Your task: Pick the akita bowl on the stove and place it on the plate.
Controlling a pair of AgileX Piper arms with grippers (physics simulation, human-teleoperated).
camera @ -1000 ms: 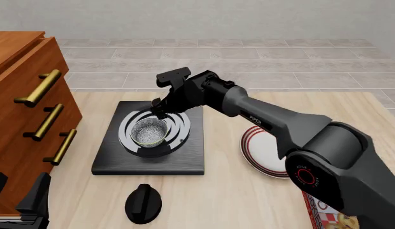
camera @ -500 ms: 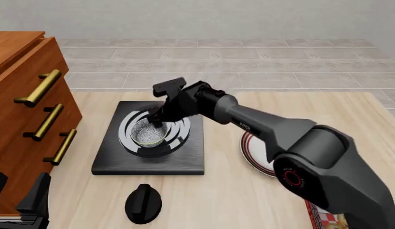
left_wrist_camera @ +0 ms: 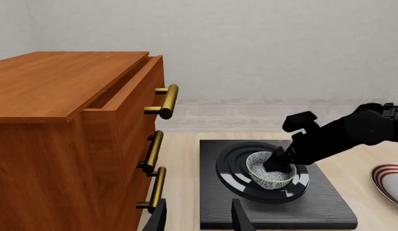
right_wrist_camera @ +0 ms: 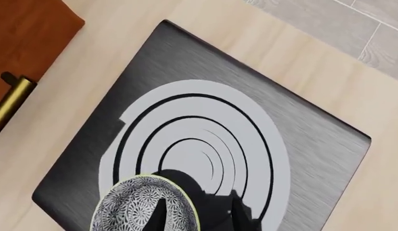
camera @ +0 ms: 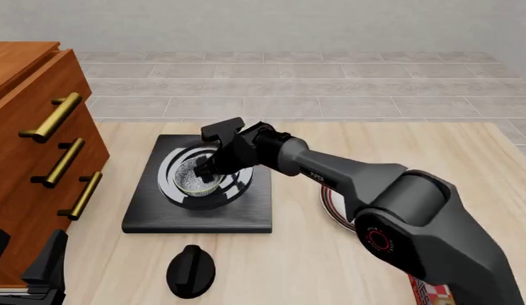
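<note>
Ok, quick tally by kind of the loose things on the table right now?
Bowl: 1, the akita bowl
Stove: 1
Plate: 1
Black knob: 1
Printed box at the near right edge: 1
Total: 5

One akita bowl [camera: 195, 176], one stove [camera: 148, 213], one plate [camera: 333, 206], one knob [camera: 190, 271], three drawer handles [camera: 51, 117].

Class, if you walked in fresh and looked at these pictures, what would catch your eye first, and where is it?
First, the big dark right arm reaching across the table, its hand dipping into the akita bowl on the stove. Next, the wooden drawer chest with brass handles at the left, and the red-ringed plate half hidden behind the arm.
</note>
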